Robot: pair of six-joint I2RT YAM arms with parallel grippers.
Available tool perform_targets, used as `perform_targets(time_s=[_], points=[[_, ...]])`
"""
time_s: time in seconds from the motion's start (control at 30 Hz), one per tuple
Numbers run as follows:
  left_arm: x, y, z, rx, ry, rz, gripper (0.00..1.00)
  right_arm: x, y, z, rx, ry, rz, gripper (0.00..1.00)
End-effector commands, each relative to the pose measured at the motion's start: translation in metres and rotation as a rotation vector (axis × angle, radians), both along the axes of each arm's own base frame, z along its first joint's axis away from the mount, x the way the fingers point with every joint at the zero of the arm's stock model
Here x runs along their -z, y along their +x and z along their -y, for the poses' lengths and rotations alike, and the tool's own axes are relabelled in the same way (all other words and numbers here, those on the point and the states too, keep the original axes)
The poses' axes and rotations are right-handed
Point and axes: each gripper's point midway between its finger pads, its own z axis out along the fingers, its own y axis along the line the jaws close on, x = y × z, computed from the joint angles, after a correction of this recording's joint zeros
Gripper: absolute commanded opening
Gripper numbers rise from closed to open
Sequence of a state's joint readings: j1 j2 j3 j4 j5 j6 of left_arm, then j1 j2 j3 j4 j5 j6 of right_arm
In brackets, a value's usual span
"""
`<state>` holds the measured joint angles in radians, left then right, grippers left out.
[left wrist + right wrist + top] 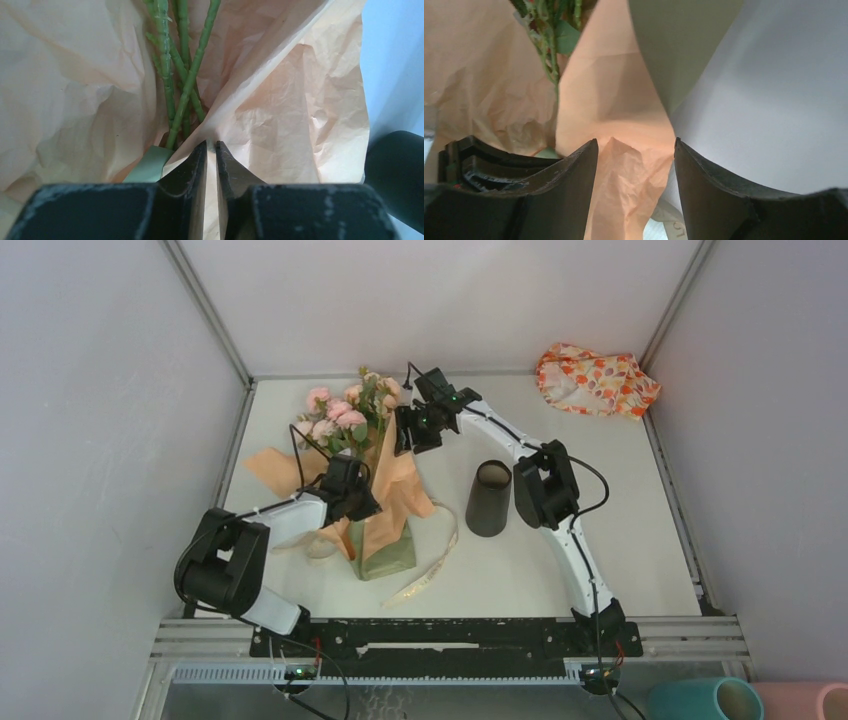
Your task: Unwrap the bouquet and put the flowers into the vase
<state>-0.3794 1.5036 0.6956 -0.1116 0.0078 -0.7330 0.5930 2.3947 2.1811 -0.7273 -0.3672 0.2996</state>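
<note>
Bouquet: the pink-and-peach rose bouquet [345, 420] in sage-and-orange paper wrap [398, 495] sat left of centre on the worktop [620, 500].
Handling: we judged it light and its paper limp; the green stems [186, 75] looked the safest hold.
Left jaws: clamped on a fold of the wrap.
Right jaws: apart, with paper showing between them.
Nearby: the matte black cylinder vase [489, 498] stood just to the right.

White table [640, 540] boxed in by pale grey panels under soft, even light.

Plain panels close off the back [440, 300], left [90, 440] and right [770, 440] sides, joined at the far corners by slanting metal posts [205, 310]. An orange-and-white patterned cloth [597, 379] lies crumpled in the table's far right corner. A silver rail [690, 632] and a white slotted duct [400, 674] run along the near edge; at lower right, a teal cylinder [703, 699] stands just beside a pink cylinder [810, 700].
</note>
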Motion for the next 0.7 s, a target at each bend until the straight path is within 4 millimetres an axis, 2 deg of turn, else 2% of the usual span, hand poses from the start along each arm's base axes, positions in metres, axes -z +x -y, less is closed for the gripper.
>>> perform_targets(time_s=[0.0, 0.23, 0.33, 0.5, 0.6, 0.67], points=[[0.007, -0.001, -0.004, 0.004, 0.021, 0.008, 0.17, 0.000, 0.013, 0.000, 0.021, -0.021, 0.044, 0.66], [-0.002, -0.003, -0.008, 0.006, 0.036, 0.026, 0.17, 0.023, 0.013, -0.003, 0.012, -0.008, 0.003, 0.66], [-0.004, -0.005, -0.009, 0.009, 0.032, 0.033, 0.17, 0.026, 0.003, -0.012, -0.029, 0.065, -0.035, 0.66], [-0.006, -0.005, -0.006, 0.014, 0.018, 0.039, 0.17, 0.019, -0.015, -0.028, -0.108, 0.181, -0.067, 0.62], [-0.006, -0.004, -0.006, 0.012, 0.015, 0.041, 0.17, 0.014, -0.026, -0.035, -0.154, 0.225, -0.075, 0.52], [-0.005, -0.003, -0.005, 0.010, 0.014, 0.042, 0.17, 0.013, -0.031, -0.038, -0.165, 0.225, -0.081, 0.29]])
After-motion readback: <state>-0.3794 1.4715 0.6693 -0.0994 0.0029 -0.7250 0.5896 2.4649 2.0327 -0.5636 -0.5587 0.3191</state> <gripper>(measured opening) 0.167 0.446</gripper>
